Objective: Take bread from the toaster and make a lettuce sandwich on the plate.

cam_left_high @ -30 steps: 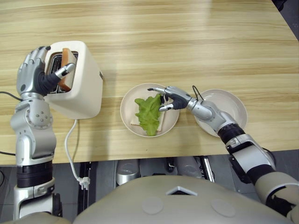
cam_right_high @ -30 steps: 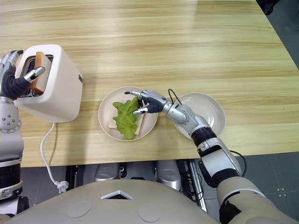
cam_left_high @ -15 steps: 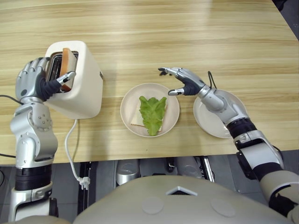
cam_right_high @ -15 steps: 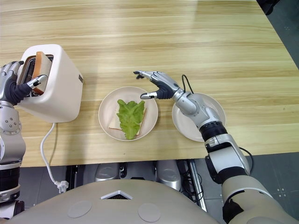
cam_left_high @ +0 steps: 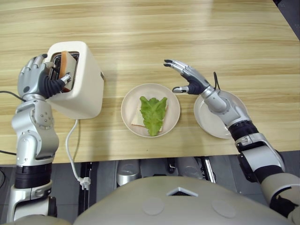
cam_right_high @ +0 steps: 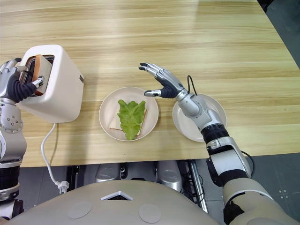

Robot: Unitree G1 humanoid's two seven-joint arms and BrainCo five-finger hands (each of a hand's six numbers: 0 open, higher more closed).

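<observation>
**Top slice gripped in the toaster, sandwich half built**

Nearest the front edge, the cord (cam_left_high: 71,149) trails from the toaster down off the tabletop (cam_left_high: 164,33). Just beyond it, the plate (cam_left_high: 125,104) carries bread (cam_left_high: 135,121) with lettuce (cam_left_high: 153,110) lying on top; the upper slice is missing. To the right sits an empty plate (cam_left_high: 237,111), with the right forearm over it. The right hand (cam_left_high: 187,79) hovers spread wide, holding nothing, just past the sandwich plate's far right rim. At far left the toaster (cam_left_high: 86,89) stands with toast (cam_left_high: 68,64) upright in its slot. The left hand (cam_left_high: 40,79) is curled round the toast, thumb against its near face.

The likeliest failure is a slanted pull. The toast could bind on the slot wall and tip or drag the toaster, tugging the cord. The pinch looks shallow, so the slice may slip out mid-carry. Set down off-centre, it could shove the loose lettuce off the bread.

The path from toaster to plate looks clear. The right hand beside the rim crowds the drop only slightly.
</observation>
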